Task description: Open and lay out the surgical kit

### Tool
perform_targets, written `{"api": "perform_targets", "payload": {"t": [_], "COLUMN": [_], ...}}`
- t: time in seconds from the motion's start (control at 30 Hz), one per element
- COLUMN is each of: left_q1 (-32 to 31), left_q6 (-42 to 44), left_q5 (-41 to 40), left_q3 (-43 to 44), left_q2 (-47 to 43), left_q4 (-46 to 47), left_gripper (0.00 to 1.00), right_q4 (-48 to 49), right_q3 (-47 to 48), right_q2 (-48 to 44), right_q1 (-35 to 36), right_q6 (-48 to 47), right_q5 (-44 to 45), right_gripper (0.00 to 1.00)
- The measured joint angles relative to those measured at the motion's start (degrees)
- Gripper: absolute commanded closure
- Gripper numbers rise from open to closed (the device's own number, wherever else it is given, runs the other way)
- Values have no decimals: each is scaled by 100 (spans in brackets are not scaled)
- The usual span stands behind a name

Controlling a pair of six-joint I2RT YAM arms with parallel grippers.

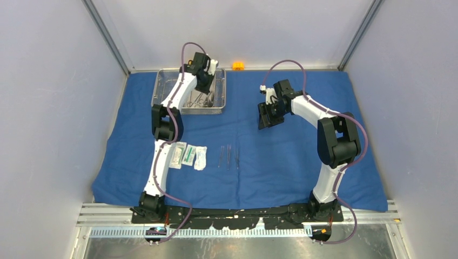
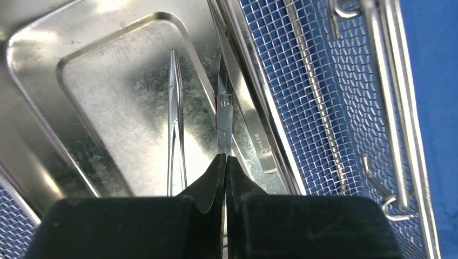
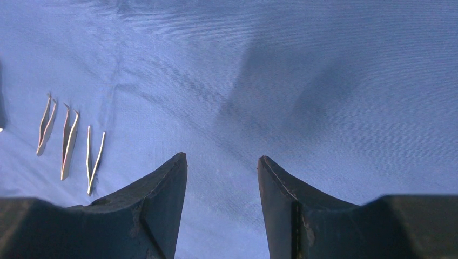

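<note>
1. Counted: one blue cloth wrap [image 1: 302, 162], one steel mesh basket [image 1: 162, 86], one solid steel tray [image 2: 108, 32], three white-green packets [image 1: 189, 155], four forceps [image 1: 228, 156], one pair of scissors [image 2: 224, 108], one slim hinged instrument [image 2: 175, 118] and one orange block [image 1: 237, 66].
2. The wrap lies spread flat over the counter. The basket sits on it at 11 o'clock, with the tray inside.
3. The packets form a row at 9 o'clock from the wrap's middle. Three of the forceps lie side by side at 3 o'clock of them, not touching.
4. The orange block sits at 12 o'clock, beyond the wrap's far edge.
5. The left pincer [image 2: 225, 159] is down in the tray, fingers pressed together, pinching the scissors on the near side of their pivot screw. The slim instrument lies on the tray floor at 9 o'clock of the scissors.
6. The right pincer [image 3: 221, 162] hangs over bare wrap at 1 o'clock of the middle, fingers spread, holding nothing.
</note>
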Motion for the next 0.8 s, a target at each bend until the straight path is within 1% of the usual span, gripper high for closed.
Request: {"api": "perform_targets", "payload": {"t": [0.13, 0.17, 0.3, 0.4, 0.53, 0.8], "left_q1": [2, 2, 4, 4, 2, 2], "left_q6": [-2, -2, 17, 39, 98, 249], "left_q5": [2, 4, 15, 52, 61, 48], "left_q3": [-4, -4, -4, 92, 306, 511], "left_q2": [-125, -140, -140, -76, 138, 466], "left_q4": [22, 48, 81, 90, 179, 306], "left_gripper": [100, 98, 81, 73, 69, 66], "right_q4": [0, 0, 0, 0, 0, 0], "right_q3": [0, 0, 0, 0, 0, 0], "right_q2": [0, 0, 0, 0, 0, 0], "right_q1": [0, 0, 0, 0, 0, 0], "right_q6": [0, 0, 0, 0, 0, 0], "right_q5": [-9, -17, -22, -22, -22, -22], "right_gripper": [44, 44, 44, 44, 44, 44]}}
